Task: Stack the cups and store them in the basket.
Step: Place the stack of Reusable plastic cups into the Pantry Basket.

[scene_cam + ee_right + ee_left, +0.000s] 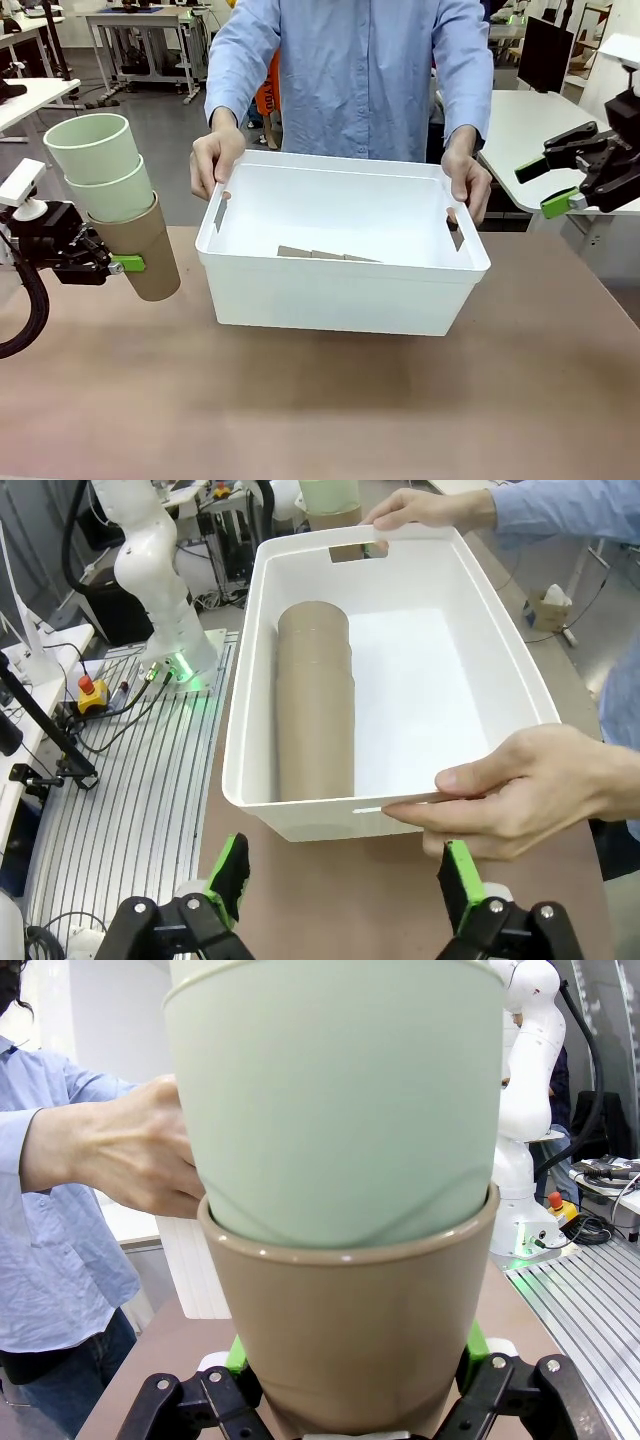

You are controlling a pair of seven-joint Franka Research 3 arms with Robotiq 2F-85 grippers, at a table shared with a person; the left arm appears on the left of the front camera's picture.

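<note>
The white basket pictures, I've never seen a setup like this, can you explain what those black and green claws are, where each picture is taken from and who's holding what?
These are two robot arms at a table, each ending in a two-finger claw called a gripper. The wide picture looks across the brown table at a person. The other two come from cameras on each arm's wrist, looking along its fingers. The left gripper is shut on a tan cup with two mint cups nested inside it, held in the air beside the basket. The right gripper is open and holds nothing. The person holds the basket's two ends, one hand on each. Inside the basket, a stack of tan cups lies on its side.
</note>
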